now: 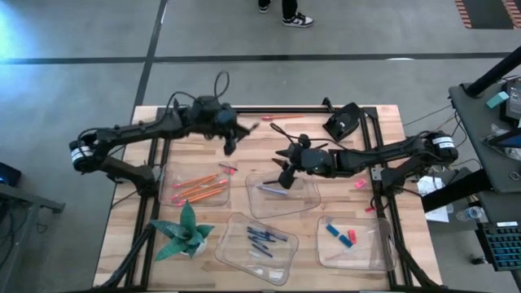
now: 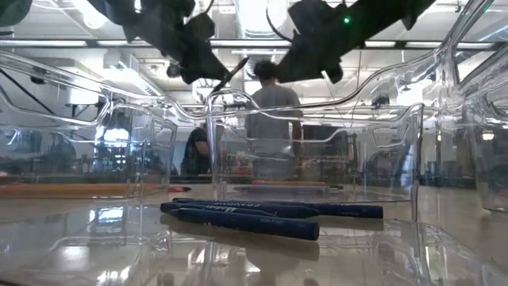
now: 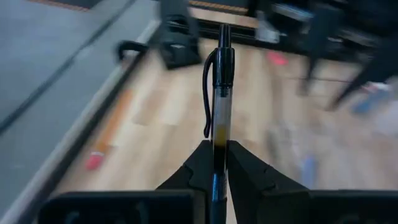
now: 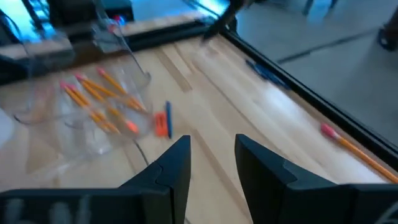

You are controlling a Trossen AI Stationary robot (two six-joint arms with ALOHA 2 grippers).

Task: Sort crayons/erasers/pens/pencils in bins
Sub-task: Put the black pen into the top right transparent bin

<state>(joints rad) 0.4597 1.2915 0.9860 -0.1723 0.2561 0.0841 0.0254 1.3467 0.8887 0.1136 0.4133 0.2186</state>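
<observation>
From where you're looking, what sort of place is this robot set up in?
Probably a robotics lab or workshop, not a home. The wooden table stands on a bare grey floor marked with dark lines, a side bench holds equipment, and the low view shows a person among cluttered workstations under ceiling lights.

Four clear bins [image 1: 370, 244] sit on the tabletop. Orange pencils [image 1: 199, 189] lie in one bin below the left jaws, which clamp a black-capped pen [image 3: 221, 93] upright.

Grey concrete floor [image 1: 81, 32] surrounds the wooden table [image 1: 391, 122], crossed by a dark line at 12 o'clock. A person's sneakers [image 1: 297, 19] stand at 12 o'clock; cluttered bench [image 1: 496, 106] at 3 o'clock. Ceiling strip lights [image 2: 71, 44] overhead.
</observation>
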